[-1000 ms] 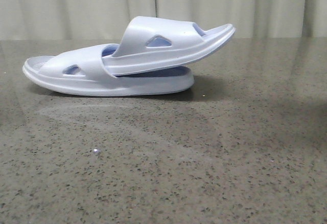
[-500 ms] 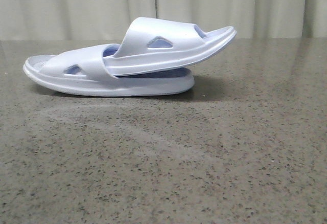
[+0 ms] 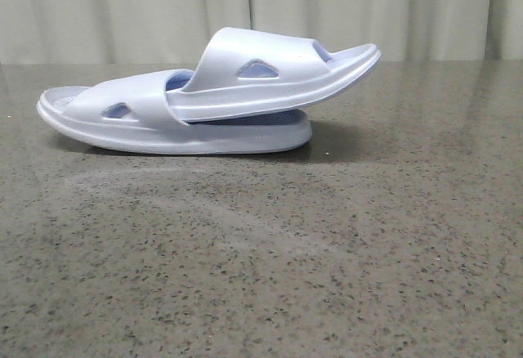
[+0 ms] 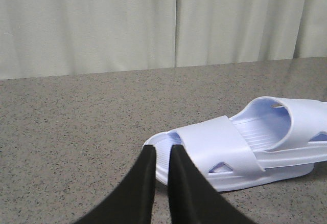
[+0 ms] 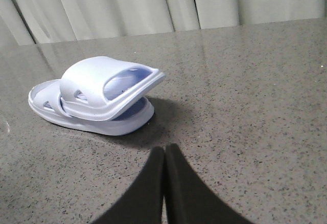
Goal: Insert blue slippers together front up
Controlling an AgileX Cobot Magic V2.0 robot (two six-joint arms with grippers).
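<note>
The two pale blue slippers lie nested on the table. The lower slipper (image 3: 155, 129) lies flat. The upper slipper (image 3: 270, 68) is pushed under its strap and slopes up to the right, its free end raised. Neither gripper shows in the front view. In the left wrist view my left gripper (image 4: 162, 150) is empty, its jaws a narrow gap apart, short of the lower slipper's (image 4: 219, 144) open end; the upper slipper (image 4: 301, 116) lies beyond. In the right wrist view my right gripper (image 5: 164, 148) is shut and empty, well back from the upper slipper (image 5: 94, 78) and lower slipper (image 5: 120, 124).
The slippers rest on a speckled grey stone table (image 3: 327, 252). Pale curtains (image 3: 122, 15) hang behind its far edge.
The upper slipper's raised end has crept very slightly to the right. Nothing else has moved.
</note>
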